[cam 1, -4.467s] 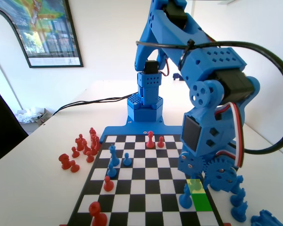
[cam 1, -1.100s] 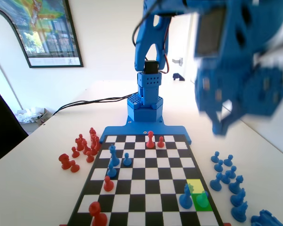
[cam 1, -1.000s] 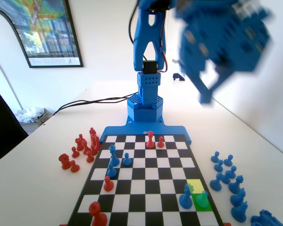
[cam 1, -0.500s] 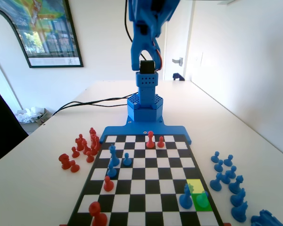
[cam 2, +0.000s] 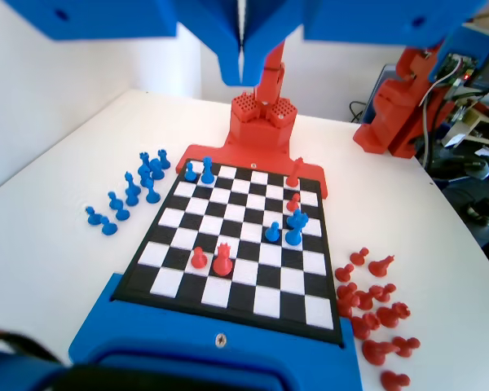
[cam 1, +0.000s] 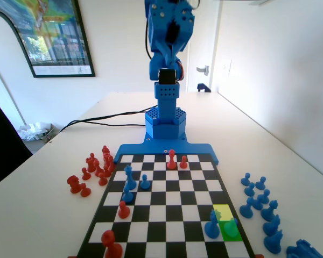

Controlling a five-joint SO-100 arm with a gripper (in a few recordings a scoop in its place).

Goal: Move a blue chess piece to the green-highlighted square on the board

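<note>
Tool (cam 2: 241, 61) hung high above the board (cam 2: 236, 236) in the wrist view, its two jaws pressed together with only a thin seam between them and nothing held. In the fixed view the arm (cam 1: 167, 48) stood folded upright over its base at the far end of the board (cam 1: 167, 215). The pawn (cam 1: 231, 229) stood on the green square (cam 1: 234, 235), in the right column near the camera. A taller blue piece (cam 1: 211, 226) stood just left of it, and the yellow square (cam 1: 223, 212) lay directly beyond the green one. Spare blue pieces (cam 1: 261, 207) were grouped on the tabletop (cam 1: 54, 183) right of the board, red pieces (cam 1: 94, 169) left of it.
</note>
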